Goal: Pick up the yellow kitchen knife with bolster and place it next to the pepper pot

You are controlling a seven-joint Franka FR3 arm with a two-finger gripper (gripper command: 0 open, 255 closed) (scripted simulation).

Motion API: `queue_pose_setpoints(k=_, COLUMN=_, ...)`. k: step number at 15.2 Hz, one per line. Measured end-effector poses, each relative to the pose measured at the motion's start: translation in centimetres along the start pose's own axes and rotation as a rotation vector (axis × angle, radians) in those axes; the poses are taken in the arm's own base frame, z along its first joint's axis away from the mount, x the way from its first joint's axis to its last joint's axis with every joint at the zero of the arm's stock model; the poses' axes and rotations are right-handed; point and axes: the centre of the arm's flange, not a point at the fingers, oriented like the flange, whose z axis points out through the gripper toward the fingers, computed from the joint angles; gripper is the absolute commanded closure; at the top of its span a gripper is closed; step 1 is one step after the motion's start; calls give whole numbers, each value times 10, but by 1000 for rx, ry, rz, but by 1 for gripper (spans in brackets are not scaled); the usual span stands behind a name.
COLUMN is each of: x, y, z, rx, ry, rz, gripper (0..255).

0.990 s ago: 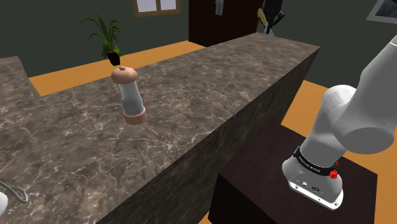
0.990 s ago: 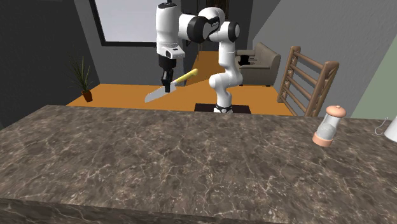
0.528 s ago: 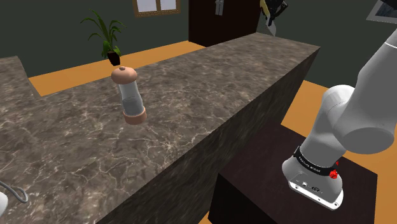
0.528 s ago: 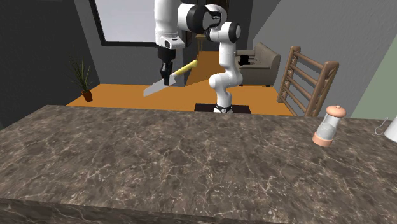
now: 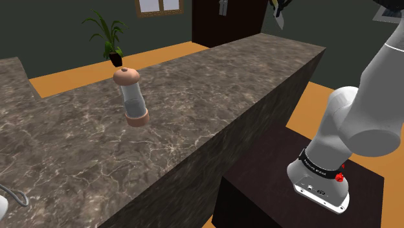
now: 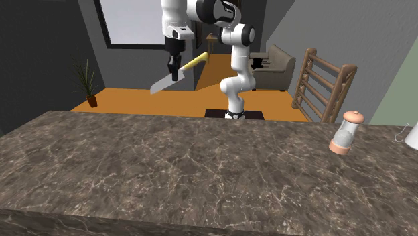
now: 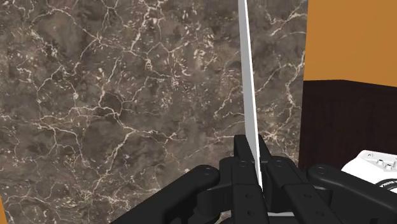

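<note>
The knife hangs high in the air above the marble counter (image 6: pixel 167 167); it has a yellow handle (image 6: pixel 195 62) and a grey blade (image 6: pixel 163 82). My gripper (image 6: pixel 175 68) is shut on it near where blade meets handle, and the blade slants down. In the wrist view the fingers (image 7: pixel 243 159) clasp the blade (image 7: pixel 249 95), seen edge-on over the counter (image 7: pixel 127 95). The blade pokes down from the shoulder view's top edge. The pepper pot (image 5: pixel 131 97) (image 6: pixel 347 133) stands upright on the counter, far from the knife.
The robot's base sits on a dark stand (image 5: pixel 259 188) beside the counter's edge. A potted plant (image 5: pixel 109 35) stands on the orange floor. A wooden chair (image 6: pixel 321 84) and a sofa (image 6: pixel 274 64) are behind the arm. A white object (image 6: pixel 410 137) sits near the pepper pot.
The gripper has risen with the knife still held; in the shoulder view the knife has slid up to the top edge, with much of the blade still in view. The pepper pot has not moved.
</note>
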Motion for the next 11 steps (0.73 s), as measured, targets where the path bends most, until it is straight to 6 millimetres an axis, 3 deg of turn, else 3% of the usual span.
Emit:
queue_pose_setpoints(k=2, x=15, y=1, z=-4, rx=0, ry=1, rz=-1, gripper=255)
queue_pose_setpoints(k=11, x=131, y=-7, z=-16, rx=0, ry=1, rz=-3, gripper=255)
